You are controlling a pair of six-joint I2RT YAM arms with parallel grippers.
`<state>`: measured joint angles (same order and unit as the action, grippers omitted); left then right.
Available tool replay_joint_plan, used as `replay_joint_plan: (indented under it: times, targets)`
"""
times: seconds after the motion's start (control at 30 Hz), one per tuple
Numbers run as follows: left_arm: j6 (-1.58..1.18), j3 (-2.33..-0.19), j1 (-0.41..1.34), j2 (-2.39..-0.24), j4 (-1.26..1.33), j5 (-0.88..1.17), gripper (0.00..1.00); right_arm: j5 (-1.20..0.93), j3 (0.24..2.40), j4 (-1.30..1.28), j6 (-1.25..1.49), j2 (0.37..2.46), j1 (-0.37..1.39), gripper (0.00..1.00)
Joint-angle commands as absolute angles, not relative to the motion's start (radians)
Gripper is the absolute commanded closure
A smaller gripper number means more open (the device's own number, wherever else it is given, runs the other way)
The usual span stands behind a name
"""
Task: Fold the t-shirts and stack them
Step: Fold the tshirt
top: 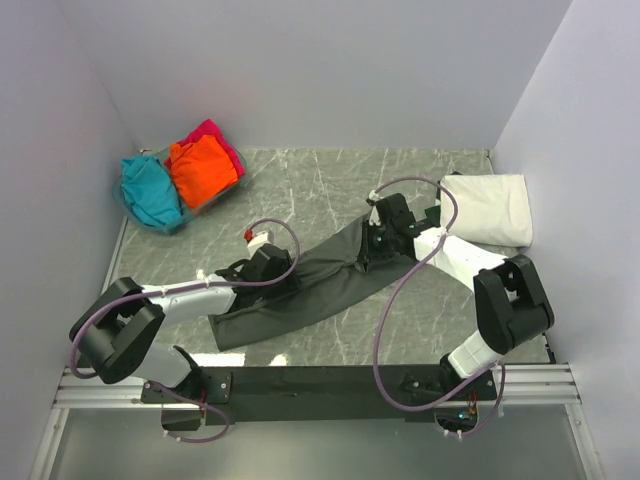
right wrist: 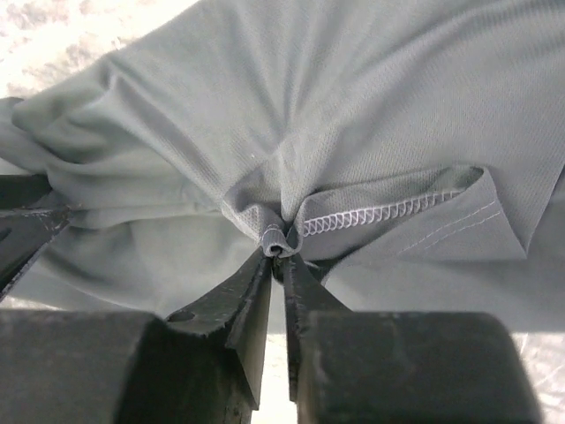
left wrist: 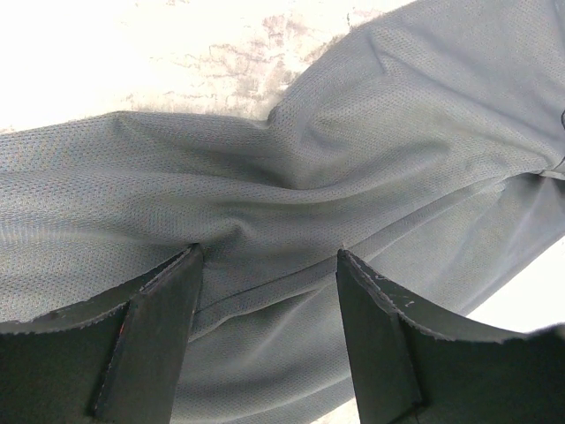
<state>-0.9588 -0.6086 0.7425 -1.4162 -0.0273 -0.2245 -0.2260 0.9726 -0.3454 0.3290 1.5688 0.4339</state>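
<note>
Grey t-shirt stretched near-left to far-right: far end pinched in right gripper, near end under wide left gripper.

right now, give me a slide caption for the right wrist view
Right gripper pinching a small fold of the dark grey t-shirt beside its stitched hem.

Open table between bin, white t-shirt

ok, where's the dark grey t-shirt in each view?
Top external: dark grey t-shirt stretched diagonally mid-table, lower left to upper right.
Left wrist: fills most of the frame, beyond the open left fingers.
Right wrist: fills the frame, a fold pinched in the right fingers.
Shared landmark: marble tabletop, pale at the upper-left corner of both wrist views.
</note>
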Motion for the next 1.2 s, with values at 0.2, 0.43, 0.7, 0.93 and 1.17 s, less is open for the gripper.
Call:
replay_joint_plan:
  times: [0.2,0.43,0.7,0.93,1.17]
  targets:
    - [-0.942,-0.584,0.733,-1.397,-0.035,-0.221,0.32,-0.175,0.893,-0.365,0.387,1.506,0.439,0.63]
    - [-0.933,-0.595,0.730,-1.381,-0.052,-0.244,0.32,-0.094,0.920,-0.377,0.402,1.445,0.391,0.50]
    - [-0.842,-0.744,0.733,-1.371,-0.109,-0.293,0.32,-0.095,1.017,-0.373,0.382,1.587,0.321,0.50]
    - [-0.807,-0.870,0.736,-1.440,-0.098,-0.267,0.32,-0.081,1.084,-0.374,0.367,1.684,0.311,0.50]
    - [-0.816,-0.925,0.742,-1.523,-0.040,-0.215,0.33,-0.043,1.111,-0.390,0.359,1.724,0.307,0.53]
